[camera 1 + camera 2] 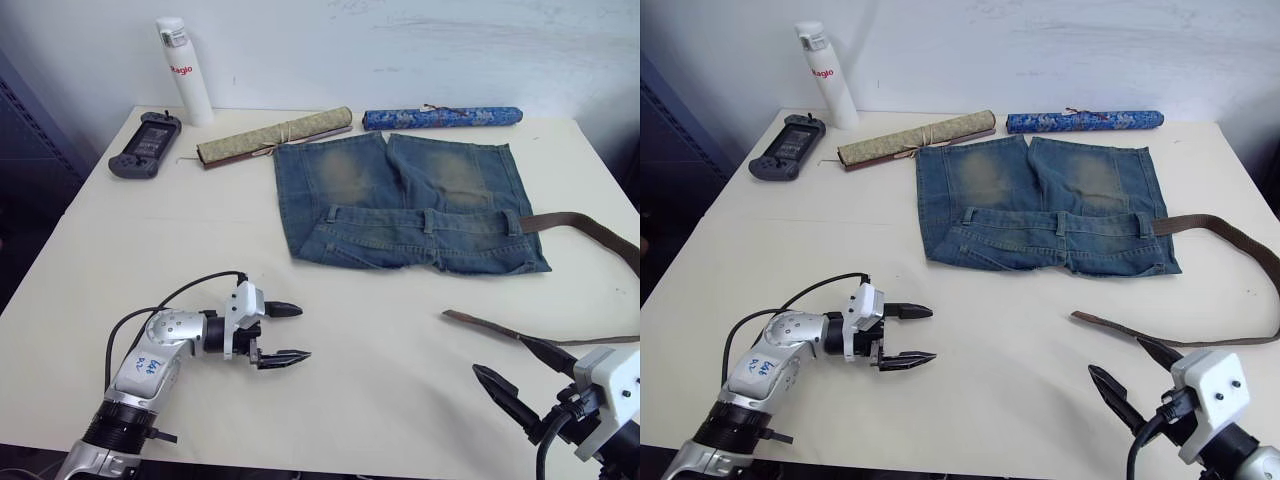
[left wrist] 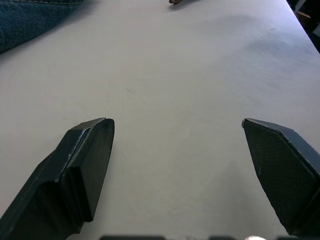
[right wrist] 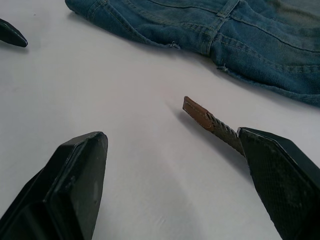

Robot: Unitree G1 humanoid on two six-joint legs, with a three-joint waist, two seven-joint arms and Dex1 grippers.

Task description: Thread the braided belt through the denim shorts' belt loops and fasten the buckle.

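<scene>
On the pale table [image 1: 150, 230] by a white wall [image 1: 400, 50], both tools, left [image 1: 283, 333] and right [image 1: 522, 375], gape empty.

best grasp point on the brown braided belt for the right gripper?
Probably the tapered leather tip of the dark brown braided belt. It stands on edge on the white table, apart from the faded blue denim shorts, just ahead of the open right gripper. Come down from above, fingers straddling the narrow strap across its thickness.
</scene>
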